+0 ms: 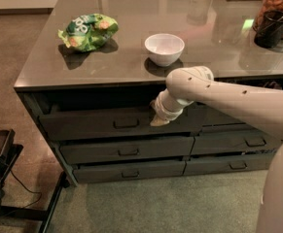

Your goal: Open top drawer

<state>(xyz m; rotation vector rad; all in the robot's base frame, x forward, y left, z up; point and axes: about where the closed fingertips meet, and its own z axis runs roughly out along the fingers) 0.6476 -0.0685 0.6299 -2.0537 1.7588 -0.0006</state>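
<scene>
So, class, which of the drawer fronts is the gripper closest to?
The top drawer on the left, the tallest front just under the counter. The gripper sits at its front, right of its handle.

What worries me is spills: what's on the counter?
A white bowl, a green bag, a jar. The arm covers some front edge; the gripper is below, at the top drawer.

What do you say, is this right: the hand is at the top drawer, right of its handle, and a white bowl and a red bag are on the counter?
The bag is green, not red, as the camera view shows. The rest holds: the hand is at the top drawer, right of its handle, and the white bowl is on the counter.
</scene>
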